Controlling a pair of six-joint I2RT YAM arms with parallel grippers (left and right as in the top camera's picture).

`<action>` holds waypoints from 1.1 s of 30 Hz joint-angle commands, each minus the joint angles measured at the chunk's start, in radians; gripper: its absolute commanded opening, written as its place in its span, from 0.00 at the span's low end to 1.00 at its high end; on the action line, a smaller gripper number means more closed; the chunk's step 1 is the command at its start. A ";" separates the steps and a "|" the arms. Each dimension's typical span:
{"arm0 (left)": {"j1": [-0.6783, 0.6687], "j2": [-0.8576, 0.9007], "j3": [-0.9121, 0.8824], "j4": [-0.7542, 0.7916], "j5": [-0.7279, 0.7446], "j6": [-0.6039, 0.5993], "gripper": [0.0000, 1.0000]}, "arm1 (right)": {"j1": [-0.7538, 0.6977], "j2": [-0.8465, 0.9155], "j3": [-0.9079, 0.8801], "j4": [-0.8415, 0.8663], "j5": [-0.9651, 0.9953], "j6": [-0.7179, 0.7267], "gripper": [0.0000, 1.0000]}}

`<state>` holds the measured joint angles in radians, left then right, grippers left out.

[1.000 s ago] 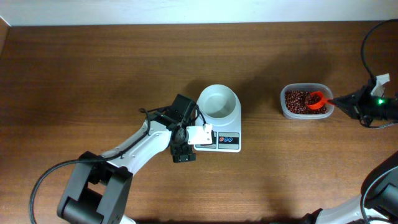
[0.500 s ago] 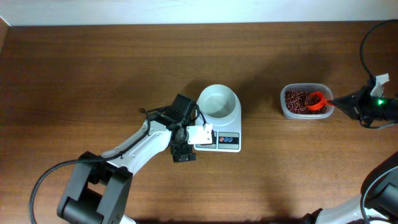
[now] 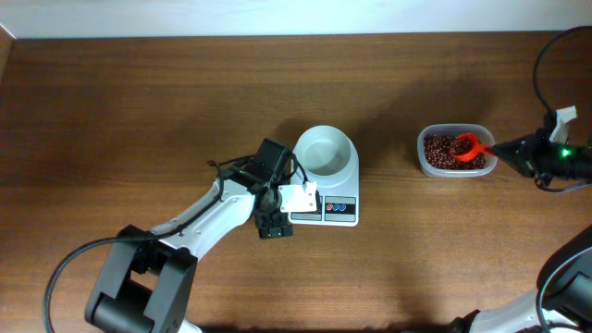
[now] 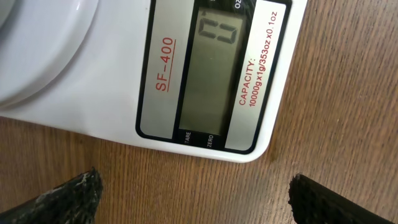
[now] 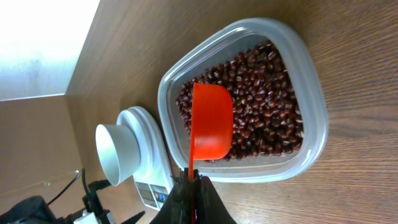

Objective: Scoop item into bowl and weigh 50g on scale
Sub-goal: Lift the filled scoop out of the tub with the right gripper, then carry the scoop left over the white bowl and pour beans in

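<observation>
Beans [image 5: 267,106] are kept in a clear tub [image 5: 314,118] at the right, apart from the bowl [image 3: 325,151] on the scale [image 3: 339,211]. A red scoop [image 5: 211,121] is clamped in the right gripper [image 5: 193,186] over them; the left gripper [image 3: 275,225] is spread wide beside the scale.

The worktop [image 3: 139,102] is brown wood with a fine straight grain. The scale [image 4: 93,87] is white. Its display [image 4: 214,68] is grey in a black frame, flanked by silver bands with red lettering, and its buttons [image 3: 339,209] are blue and red. The bowl [image 3: 326,148] is plain white. The beans [image 5: 267,106] are dark red-brown, the tub [image 5: 317,112] is clear, and the scoop [image 5: 211,121] is bright orange-red.
</observation>
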<state>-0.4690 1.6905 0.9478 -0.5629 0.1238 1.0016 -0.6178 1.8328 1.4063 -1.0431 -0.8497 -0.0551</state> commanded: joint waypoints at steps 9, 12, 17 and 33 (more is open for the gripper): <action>0.000 -0.014 -0.007 0.002 0.022 -0.013 0.99 | -0.004 0.006 0.195 -0.217 -0.070 -0.062 0.04; 0.000 -0.014 -0.007 0.002 0.022 -0.013 0.99 | -0.004 0.006 0.203 -0.233 -0.119 -0.069 0.04; 0.000 -0.014 -0.007 0.002 0.022 -0.013 0.99 | -0.004 0.006 0.203 -0.237 -0.120 -0.069 0.04; 0.000 -0.014 -0.007 0.002 0.022 -0.013 0.99 | 0.293 0.006 0.203 -0.205 -0.135 -0.035 0.04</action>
<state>-0.4690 1.6905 0.9478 -0.5625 0.1238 1.0016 -0.3916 1.8366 1.5867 -1.2690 -0.9565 -0.1078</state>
